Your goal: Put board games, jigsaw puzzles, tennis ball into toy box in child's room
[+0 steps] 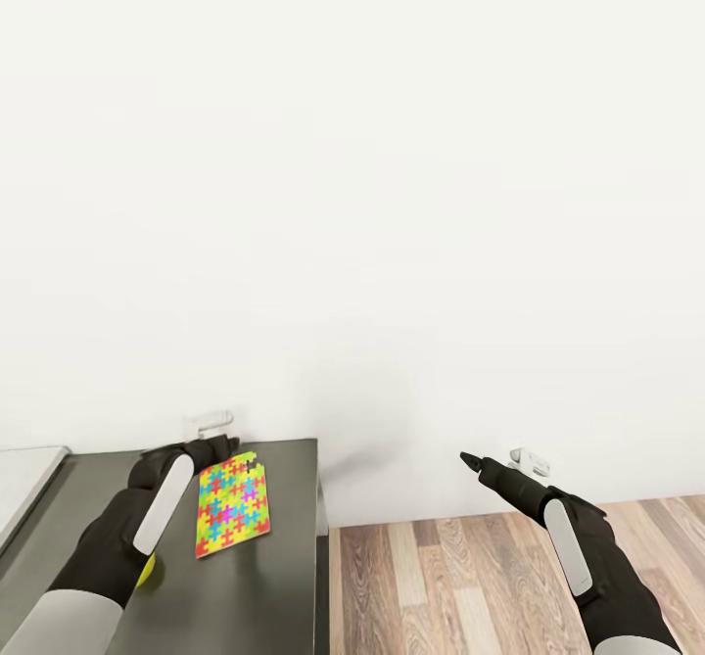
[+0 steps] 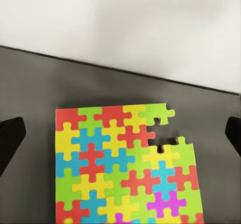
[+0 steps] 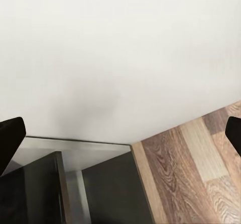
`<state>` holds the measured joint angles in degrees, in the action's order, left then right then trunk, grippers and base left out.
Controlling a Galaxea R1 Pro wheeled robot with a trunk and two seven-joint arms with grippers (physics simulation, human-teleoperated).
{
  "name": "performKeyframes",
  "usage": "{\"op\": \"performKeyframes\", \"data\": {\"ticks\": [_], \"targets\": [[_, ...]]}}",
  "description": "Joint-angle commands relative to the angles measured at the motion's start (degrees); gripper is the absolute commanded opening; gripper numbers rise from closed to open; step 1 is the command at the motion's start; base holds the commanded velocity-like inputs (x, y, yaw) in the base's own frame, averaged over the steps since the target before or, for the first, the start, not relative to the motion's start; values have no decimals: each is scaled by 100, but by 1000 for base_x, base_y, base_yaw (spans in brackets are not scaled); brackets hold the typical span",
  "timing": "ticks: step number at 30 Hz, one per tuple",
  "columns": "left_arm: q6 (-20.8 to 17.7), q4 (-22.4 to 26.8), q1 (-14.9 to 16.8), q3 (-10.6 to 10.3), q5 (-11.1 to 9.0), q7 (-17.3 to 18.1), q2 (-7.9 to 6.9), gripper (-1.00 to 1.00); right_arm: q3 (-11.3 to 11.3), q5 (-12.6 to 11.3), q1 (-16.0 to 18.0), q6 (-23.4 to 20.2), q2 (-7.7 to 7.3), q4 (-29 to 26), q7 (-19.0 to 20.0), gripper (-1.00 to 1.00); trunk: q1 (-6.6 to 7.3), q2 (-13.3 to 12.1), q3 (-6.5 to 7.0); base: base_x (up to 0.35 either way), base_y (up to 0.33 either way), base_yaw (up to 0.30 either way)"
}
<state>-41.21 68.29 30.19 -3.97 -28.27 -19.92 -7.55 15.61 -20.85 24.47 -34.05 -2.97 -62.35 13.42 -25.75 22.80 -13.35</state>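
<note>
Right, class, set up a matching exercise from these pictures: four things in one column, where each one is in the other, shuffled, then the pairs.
Things:
1. jigsaw puzzle
2. tennis ball
3. left gripper
4. right gripper

Places:
A. out over the wood-plank floor
B. open, hovering over the puzzle
C. flat on the dark-grey cabinet top
D. partly hidden beside the left forearm

Pairs: 1-C, 2-D, 3-B, 4-A

Head camera looks forward and down from above both arms, taking in the dark counter (image 1: 255, 586), the white wall and the plank floor (image 1: 509, 586). Left wrist camera sits close over the jigsaw puzzle (image 2: 125, 166) on that counter, also seen in the head view (image 1: 233, 505). Right wrist camera faces the wall, floor and the counter's end.
</note>
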Motion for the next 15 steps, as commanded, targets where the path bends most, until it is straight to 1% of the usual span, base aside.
{"op": "performKeyframes", "data": {"ticks": [1,3,5,9,15], "targets": [[-78,20,5,-16,-59,-80,-3,100,13,-7,5,-35,3,-5,20,100,-3,12,-14,-1,0,0],[-186,38,5,-16,-58,-132,4,100,13,-7,5,-33,4,-5,20,100,-3,12,-18,-54,-9,0],[-289,67,5,-20,-62,-217,14,100,13,-7,5,-33,6,-5,20,100,-3,12,-20,-160,-19,0],[-352,97,5,-25,-64,-297,16,100,13,-7,5,-32,7,-5,20,100,-3,12,-22,-203,-10,0],[-392,111,5,-27,-68,-349,16,100,13,-7,5,-32,7,-5,20,100,-3,12,-23,-66,-2,0]]}}
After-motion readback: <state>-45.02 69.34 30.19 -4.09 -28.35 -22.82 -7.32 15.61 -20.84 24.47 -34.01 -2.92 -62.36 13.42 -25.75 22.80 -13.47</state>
